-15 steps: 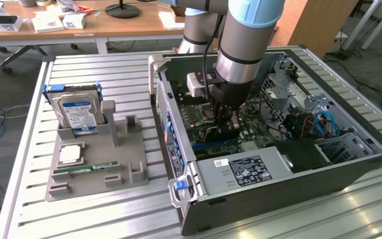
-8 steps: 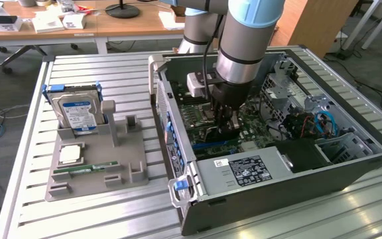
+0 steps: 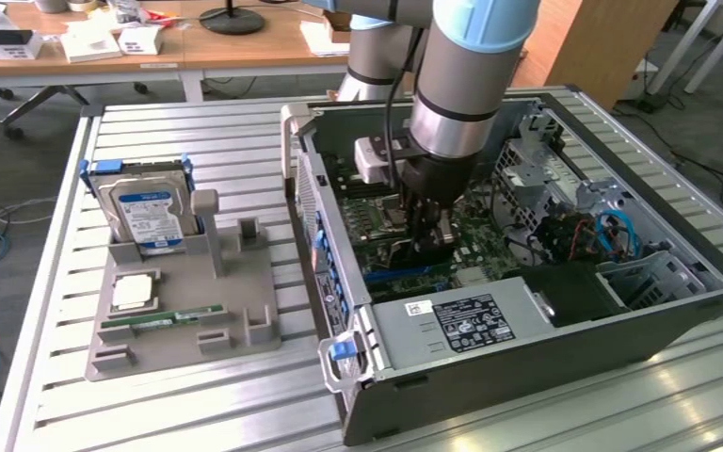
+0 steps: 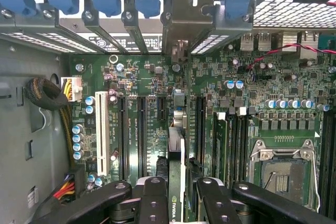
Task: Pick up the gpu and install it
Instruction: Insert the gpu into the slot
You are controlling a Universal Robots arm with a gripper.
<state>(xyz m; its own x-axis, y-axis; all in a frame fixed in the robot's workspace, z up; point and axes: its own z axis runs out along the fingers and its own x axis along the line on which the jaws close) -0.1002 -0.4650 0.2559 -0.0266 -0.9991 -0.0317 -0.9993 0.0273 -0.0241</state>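
Gpu (image 4: 175, 182) gripped by end effector (image 4: 177, 192) over motherboard (image 4: 136, 77), exterior view, hard drive (image 3: 146, 212) on stand (image 3: 173, 330)

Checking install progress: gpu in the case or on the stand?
In the case: the hand grips the gpu edge-on over the motherboard. Seated in slot: cannot tell.

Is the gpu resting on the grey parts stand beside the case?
No, the gripper holds the gpu edge-on above the motherboard.
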